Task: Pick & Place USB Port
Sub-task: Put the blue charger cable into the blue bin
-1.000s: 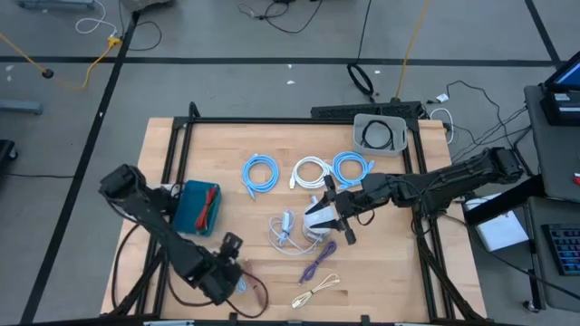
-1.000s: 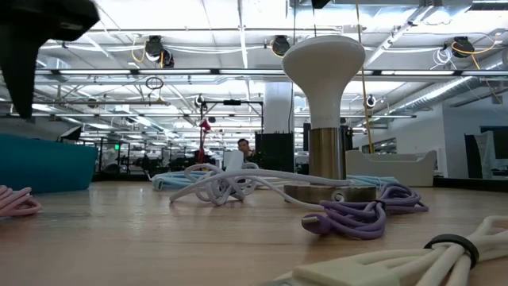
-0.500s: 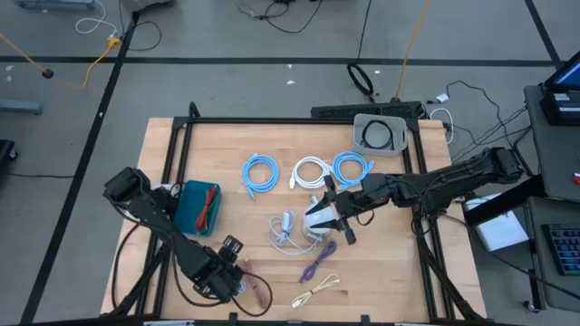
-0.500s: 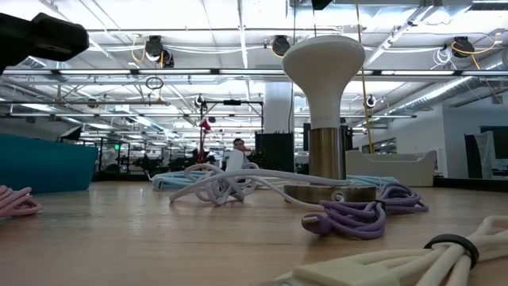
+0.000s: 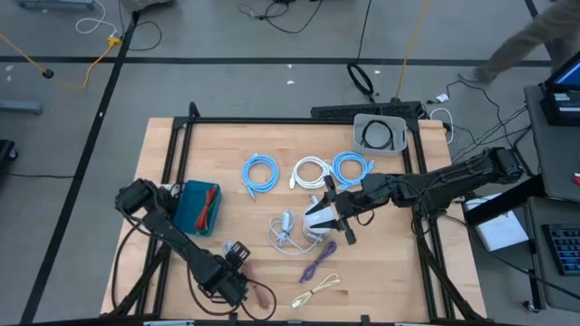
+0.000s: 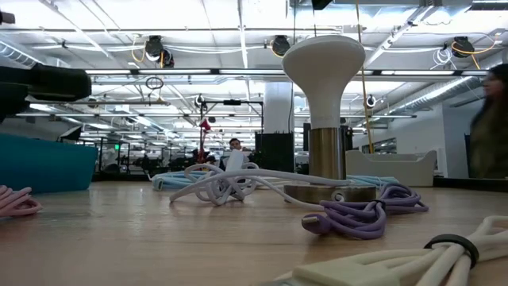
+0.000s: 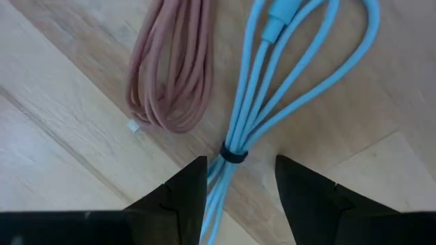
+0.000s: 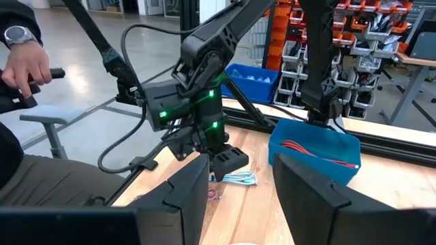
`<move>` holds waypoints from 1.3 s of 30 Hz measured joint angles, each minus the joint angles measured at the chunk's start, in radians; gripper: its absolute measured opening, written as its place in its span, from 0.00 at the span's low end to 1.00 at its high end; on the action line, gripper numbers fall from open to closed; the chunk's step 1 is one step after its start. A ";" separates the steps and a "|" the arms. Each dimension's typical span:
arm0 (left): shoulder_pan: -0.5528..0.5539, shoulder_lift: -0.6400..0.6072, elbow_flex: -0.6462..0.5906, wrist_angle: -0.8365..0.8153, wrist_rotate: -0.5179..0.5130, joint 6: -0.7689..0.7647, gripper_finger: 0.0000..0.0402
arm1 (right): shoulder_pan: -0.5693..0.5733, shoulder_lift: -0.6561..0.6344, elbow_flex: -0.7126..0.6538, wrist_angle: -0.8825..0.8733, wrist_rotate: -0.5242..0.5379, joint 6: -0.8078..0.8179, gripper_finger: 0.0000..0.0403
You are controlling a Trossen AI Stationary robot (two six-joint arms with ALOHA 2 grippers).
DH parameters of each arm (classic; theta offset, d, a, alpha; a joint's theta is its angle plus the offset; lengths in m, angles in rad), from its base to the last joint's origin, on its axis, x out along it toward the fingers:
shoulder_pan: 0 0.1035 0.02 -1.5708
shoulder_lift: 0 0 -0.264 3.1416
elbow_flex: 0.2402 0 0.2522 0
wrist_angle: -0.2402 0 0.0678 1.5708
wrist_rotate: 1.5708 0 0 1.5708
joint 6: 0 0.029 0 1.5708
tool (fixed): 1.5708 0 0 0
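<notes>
Light-blue cable (image 7: 286, 102) — loop ends and tail past the frame edges

Two dark jointed arms trailing black cables; the left arm (image 8: 197, 102) apparently glows with green lights.

Light-blue USB cable (image 7: 272, 102), coiled, banded with a black tie, flat on wood beside pink coil (image 7: 170, 82)
</notes>
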 joint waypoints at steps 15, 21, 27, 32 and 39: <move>0.056 0.006 0.000 0.014 0.018 -0.257 0.04 | 0.000 0.000 0.000 0.000 0.000 0.000 0.38; 0.084 -0.037 0.011 0.020 -0.041 -0.434 0.02 | 0.000 0.000 0.000 0.000 0.000 0.000 0.38; 0.104 -0.220 0.044 0.012 -0.182 -0.619 0.01 | 0.000 0.000 0.000 0.000 0.000 0.000 0.38; 0.110 -0.433 0.085 -0.106 -0.464 -0.895 0.01 | 0.000 0.000 0.000 0.000 0.000 0.001 0.38; 0.167 -0.638 0.093 -0.635 -0.336 -1.541 0.00 | 0.000 0.000 0.000 0.000 0.000 0.002 0.38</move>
